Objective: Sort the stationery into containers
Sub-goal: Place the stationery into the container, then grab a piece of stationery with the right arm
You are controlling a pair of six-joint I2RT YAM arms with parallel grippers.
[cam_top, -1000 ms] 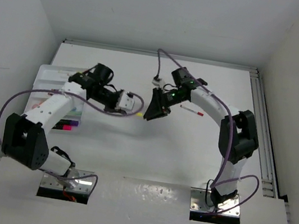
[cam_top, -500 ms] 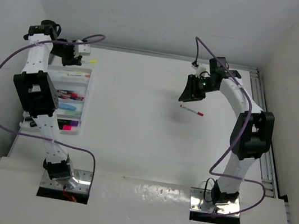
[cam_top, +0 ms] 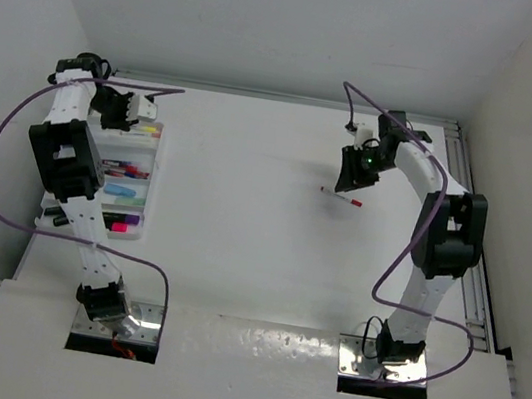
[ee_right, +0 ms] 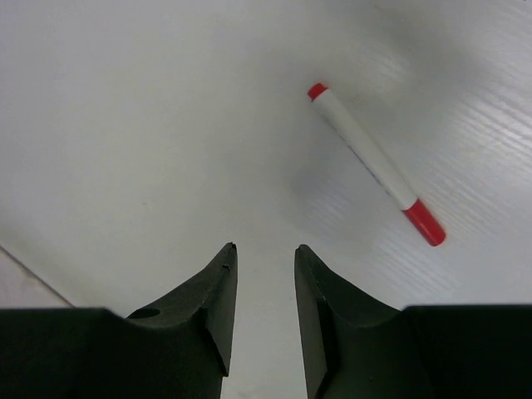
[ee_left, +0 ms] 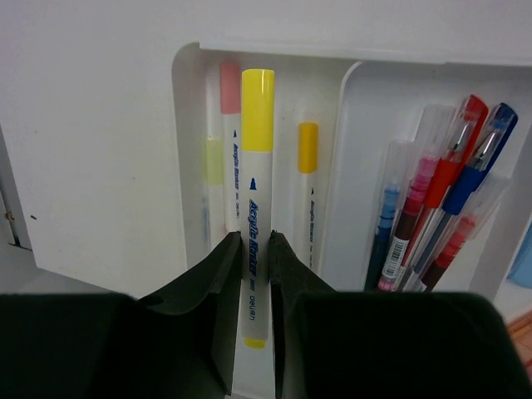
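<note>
My left gripper is shut on a white marker with a yellow cap and holds it over the far end compartment of the white divided tray. That compartment holds white markers with pink, yellow and orange caps. The compartment beside it holds thin red and blue pens. In the top view the left gripper is at the tray's far end. My right gripper is open and empty above the table, near a white pen with red ends. In the top view the right gripper is just beyond that pen.
The tray's nearer compartments hold blue, green and pink highlighters. White walls close in the table on the left, back and right. A metal rail runs along the right edge. Purple cables loop from both arms.
My left arm has swung from the table's middle to the tray's far end with the yellow marker. My right arm has pulled back to the right and now sits near the red pen.
</note>
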